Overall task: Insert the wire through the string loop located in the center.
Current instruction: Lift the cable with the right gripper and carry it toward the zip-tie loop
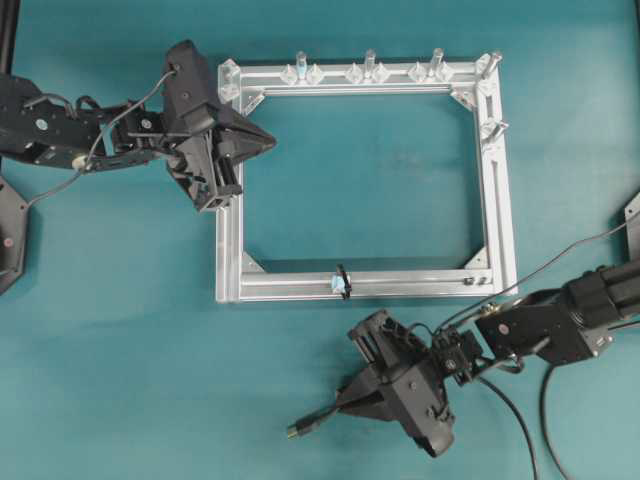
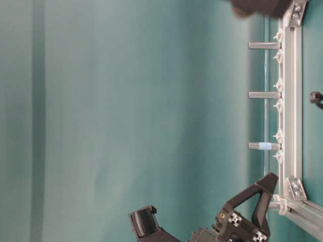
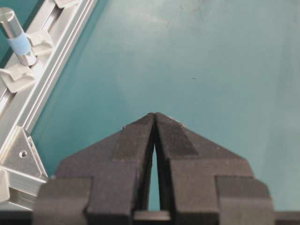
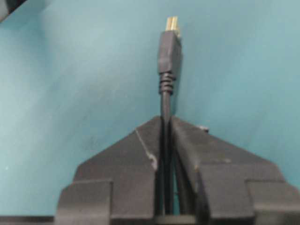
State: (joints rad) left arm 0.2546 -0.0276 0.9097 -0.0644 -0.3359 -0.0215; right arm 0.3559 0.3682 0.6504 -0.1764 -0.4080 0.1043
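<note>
I take the silver frame (image 1: pixel 497 200) as reference. At its left bar I see the left gripper (image 1: pixel 268 143) clenched on nothing, fingertips meeting, pointing rightward over the frame's opening. The string loop (image 1: pixel 343 282) sits around the middle of the near bar. Below that bar, apart from it, the right gripper (image 1: pixel 340 402) is clenched on the wire (image 1: pixel 312 424); its long axis runs out from the fingertips, gold plug leading, pointing left and away from the frame.
</note>
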